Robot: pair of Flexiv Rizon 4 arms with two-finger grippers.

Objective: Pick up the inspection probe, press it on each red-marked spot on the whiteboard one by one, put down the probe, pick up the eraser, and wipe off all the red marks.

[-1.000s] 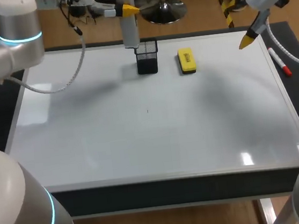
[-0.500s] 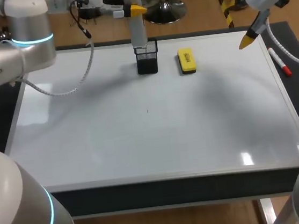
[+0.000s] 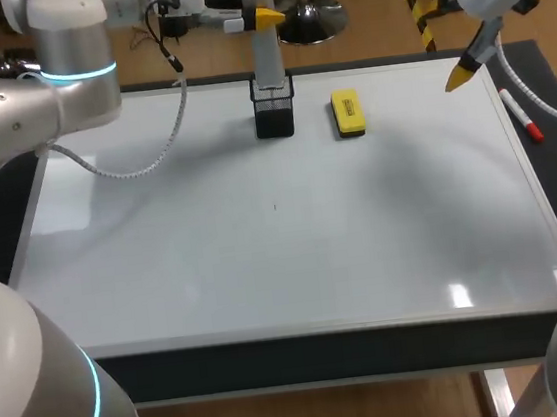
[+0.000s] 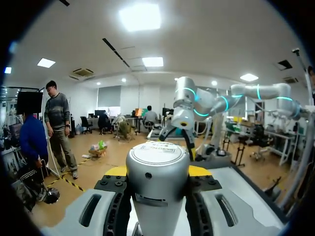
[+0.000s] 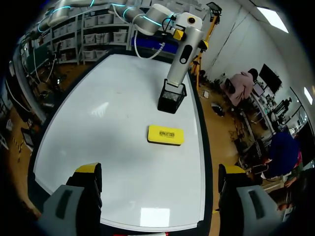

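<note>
The right gripper (image 5: 160, 169) hangs released, with its two yellow-tipped fingers (image 5: 88, 169) spread wide above the glossy white whiteboard surface (image 5: 98, 137). Nothing is between them. Just beside this gripper, off the board's edge on a dark strip, lies a slim red-and-white marker pen (image 3: 522, 115).

Ahead of the right gripper, a yellow rectangular eraser (image 5: 166, 135) lies flat on the surface, touching nothing. A little beyond the eraser, and near it, a black wire-mesh holder (image 5: 171, 101) stands upright on the board.

Directly over the holder is the left gripper (image 3: 262, 16), clenched on a silver cylindrical probe (image 3: 266, 54). The probe hangs upright below the left gripper, with its lower end at the holder's mouth. How far it reaches inside cannot be told.

In the left wrist view the probe's flat round top sits between the fingers, and a yellow fingertip (image 4: 115, 170) presses against each side of it.
</note>
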